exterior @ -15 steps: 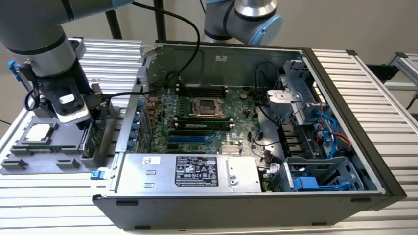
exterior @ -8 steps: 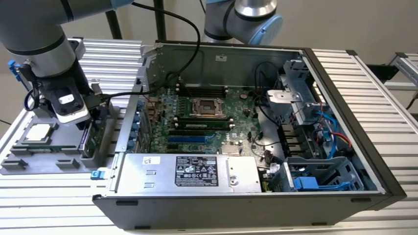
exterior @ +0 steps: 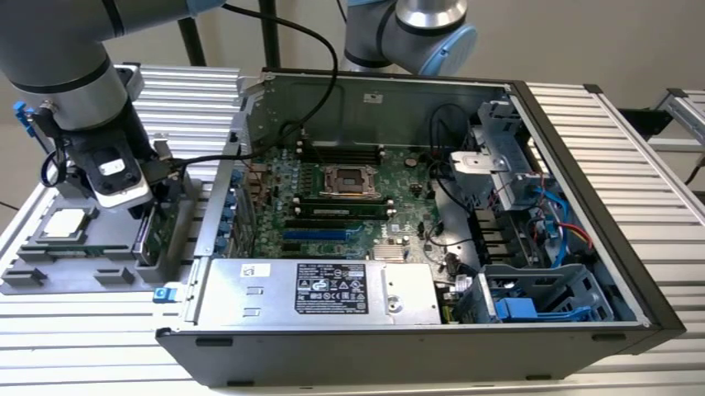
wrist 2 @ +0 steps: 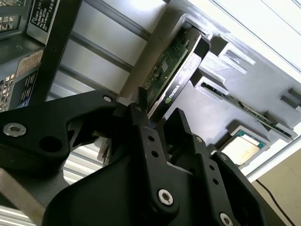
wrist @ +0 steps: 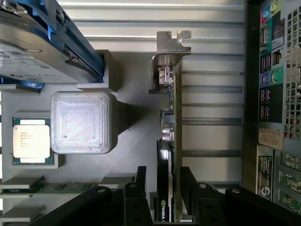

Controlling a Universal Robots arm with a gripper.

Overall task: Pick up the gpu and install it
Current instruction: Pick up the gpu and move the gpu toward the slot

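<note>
The gpu (wrist: 171, 117) is a thin green card with a black cooler and a silver bracket at its far end. It stands on edge in a slot of the grey holder tray (exterior: 66, 276), at the exterior view's left beside the computer case. In the second wrist view the gpu (wrist 2: 169, 66) runs away from the fingers. My gripper (wrist: 163, 173) straddles the card's near end with one black finger against each face, not shut on it. In the exterior view the gripper (exterior: 138, 210) hangs low over the gpu (exterior: 152, 235), which still rests in the tray.
The open computer case (exterior: 573, 165) fills the middle, with the motherboard (exterior: 364, 206), blue slots (exterior: 319, 235) and power supply (exterior: 330, 289) inside. On the tray lie a square silver CPU chip (wrist: 30, 141) and a hard drive with blue rails (wrist: 37, 42). A second arm (exterior: 408, 33) stands behind the case.
</note>
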